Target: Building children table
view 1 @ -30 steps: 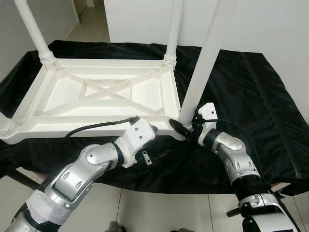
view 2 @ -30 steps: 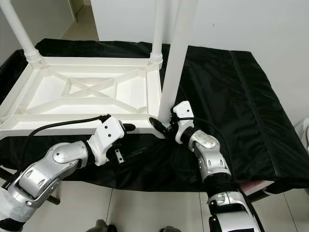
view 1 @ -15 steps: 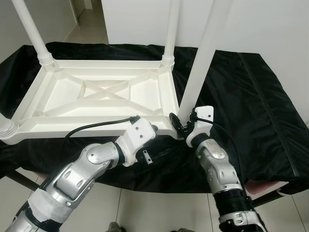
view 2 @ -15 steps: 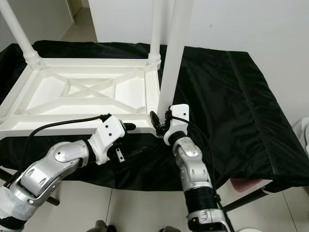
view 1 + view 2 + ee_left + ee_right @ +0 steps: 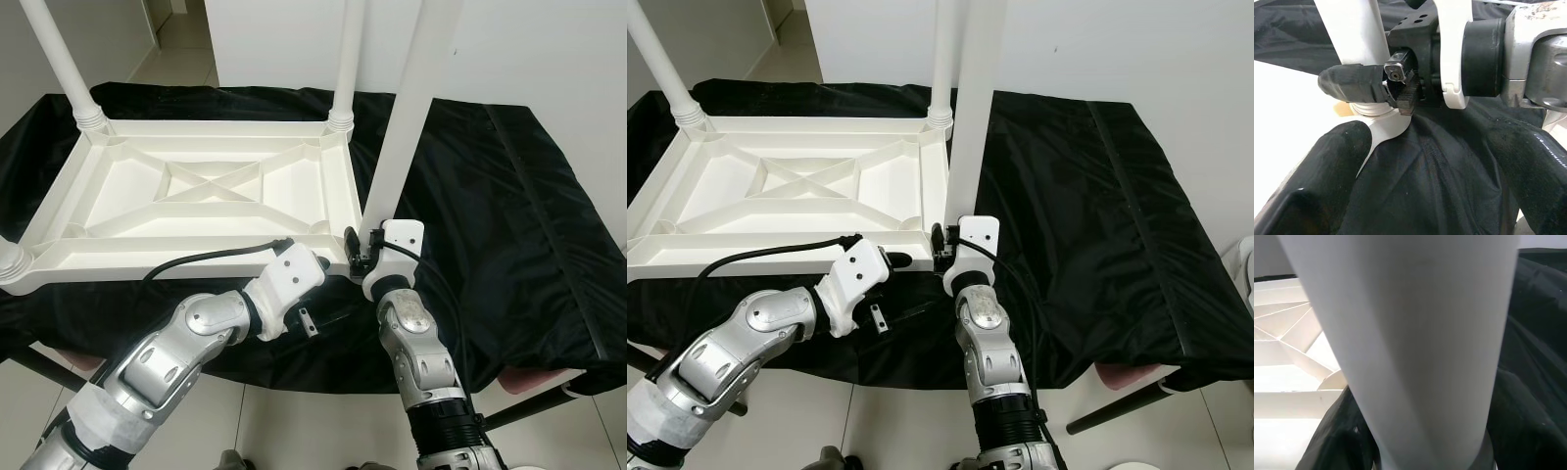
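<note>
A white plastic children's table (image 5: 196, 186) lies upside down on a surface covered in black cloth. Its near-right leg (image 5: 407, 108) stands up from the near-right corner socket. My right gripper (image 5: 364, 250) is shut on this leg just above its base; the right wrist view has the leg (image 5: 1415, 333) between both black fingers (image 5: 1337, 431). My left gripper (image 5: 328, 289) is open, low at the table's front edge beside that corner. Across its wide-apart fingers (image 5: 1317, 186), the left wrist view looks at the right gripper's finger (image 5: 1349, 83) pressed on the leg.
Two more legs rise at the far left (image 5: 64, 59) and far right (image 5: 348, 59) corners, and a leg base sits at the near left (image 5: 8, 259). The black cloth (image 5: 509, 196) stretches to the right. A white wall stands behind, with tiled floor (image 5: 294, 421) below the front edge.
My right forearm has swung leftward under the corner, turning around the leg while still gripping it. The leg stands slightly more upright. The left gripper has edged right.
</note>
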You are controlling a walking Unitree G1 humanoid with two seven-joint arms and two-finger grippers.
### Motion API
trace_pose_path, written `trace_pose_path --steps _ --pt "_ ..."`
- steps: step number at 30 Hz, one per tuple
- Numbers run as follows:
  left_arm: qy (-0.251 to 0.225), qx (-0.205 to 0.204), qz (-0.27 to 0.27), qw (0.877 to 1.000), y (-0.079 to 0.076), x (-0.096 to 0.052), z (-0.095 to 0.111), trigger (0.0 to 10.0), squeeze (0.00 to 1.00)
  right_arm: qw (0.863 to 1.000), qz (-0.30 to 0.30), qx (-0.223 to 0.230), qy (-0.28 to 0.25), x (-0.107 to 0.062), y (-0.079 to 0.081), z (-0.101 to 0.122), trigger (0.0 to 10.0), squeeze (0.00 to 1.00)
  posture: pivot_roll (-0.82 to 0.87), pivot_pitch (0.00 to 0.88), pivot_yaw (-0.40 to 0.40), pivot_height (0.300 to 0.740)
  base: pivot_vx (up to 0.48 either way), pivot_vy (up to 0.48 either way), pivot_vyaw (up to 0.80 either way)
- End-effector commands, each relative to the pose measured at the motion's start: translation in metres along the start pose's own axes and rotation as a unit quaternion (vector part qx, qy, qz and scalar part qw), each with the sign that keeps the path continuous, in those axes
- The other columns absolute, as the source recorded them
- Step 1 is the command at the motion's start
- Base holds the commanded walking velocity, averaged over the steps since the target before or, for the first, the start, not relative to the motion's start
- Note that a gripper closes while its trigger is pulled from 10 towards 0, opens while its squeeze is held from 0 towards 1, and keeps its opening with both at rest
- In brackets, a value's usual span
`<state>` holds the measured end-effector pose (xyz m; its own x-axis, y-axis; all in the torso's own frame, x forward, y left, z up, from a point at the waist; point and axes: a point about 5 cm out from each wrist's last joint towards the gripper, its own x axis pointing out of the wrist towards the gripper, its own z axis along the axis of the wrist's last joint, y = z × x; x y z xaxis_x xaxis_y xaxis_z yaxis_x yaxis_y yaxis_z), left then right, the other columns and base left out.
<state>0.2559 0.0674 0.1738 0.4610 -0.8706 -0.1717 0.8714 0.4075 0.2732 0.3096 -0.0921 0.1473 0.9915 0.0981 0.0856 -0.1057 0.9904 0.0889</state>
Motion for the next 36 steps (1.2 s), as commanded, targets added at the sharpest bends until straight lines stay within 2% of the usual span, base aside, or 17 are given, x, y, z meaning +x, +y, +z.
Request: trace_pose_path --steps 1,12,13,23,24,28,29,31,33,36 --pt "0.002 0.004 -0.057 0.998 -0.007 0.000 -0.001 10.0 0.00 1.000 0.001 -0.005 0.026 -0.007 0.002 -0.011 10.0 0.00 -0.13 0.102 0.010 0.740 0.000 0.000 0.00" --pt "0.000 0.005 -0.050 0.999 -0.006 0.000 0.000 10.0 0.00 1.000 0.023 -0.007 0.008 -0.006 0.001 -0.003 10.0 0.00 -0.13 0.106 0.005 0.740 0.000 0.000 0.00" --pt "0.000 0.005 -0.048 0.999 -0.006 0.000 0.000 10.0 0.00 1.000 0.031 0.001 0.006 -0.006 -0.001 -0.003 10.0 1.00 -0.12 0.107 0.004 0.740 0.000 0.000 0.00" --pt "-0.007 0.016 0.004 1.000 -0.005 0.003 -0.001 10.0 0.00 0.999 0.051 0.001 -0.017 -0.006 -0.004 0.004 10.0 1.00 -0.12 0.111 0.002 0.740 0.000 0.000 0.00" --pt "-0.012 0.005 0.023 1.000 -0.004 0.005 -0.001 10.0 0.00 0.998 0.058 -0.002 -0.023 -0.008 -0.004 0.005 10.0 1.00 -0.13 0.118 0.001 0.740 0.000 0.000 0.00" --pt "-0.016 -0.004 0.037 0.999 -0.004 0.006 -0.001 10.0 0.00 0.998 0.062 -0.004 -0.027 -0.009 -0.003 0.006 10.0 1.00 -0.13 0.118 0.001 0.740 0.000 0.000 0.00" --pt "-0.004 -0.012 0.071 0.997 0.000 0.004 -0.008 10.0 0.00 0.997 0.068 0.002 -0.034 -0.012 -0.003 0.007 10.0 0.00 -0.14 0.123 0.008 0.740 0.000 0.000 0.00" --pt "-0.004 -0.012 0.071 0.997 0.000 0.004 -0.008 10.0 0.00 0.997 0.068 0.002 -0.034 -0.012 -0.003 0.007 10.0 0.00 -0.14 0.123 0.008 0.740 0.000 0.000 0.00" --pt "0.017 -0.042 0.142 0.989 0.011 -0.009 -0.023 10.0 0.00 0.997 0.068 0.004 -0.046 -0.017 -0.008 0.007 10.0 0.00 -0.15 0.125 0.007 0.740 0.000 0.000 0.00" --pt "0.022 -0.052 0.166 0.984 0.016 -0.016 -0.027 10.0 0.00 0.997 0.066 0.002 -0.049 -0.018 -0.010 0.007 10.0 0.00 -0.15 0.125 0.007 0.740 0.000 0.000 0.00"
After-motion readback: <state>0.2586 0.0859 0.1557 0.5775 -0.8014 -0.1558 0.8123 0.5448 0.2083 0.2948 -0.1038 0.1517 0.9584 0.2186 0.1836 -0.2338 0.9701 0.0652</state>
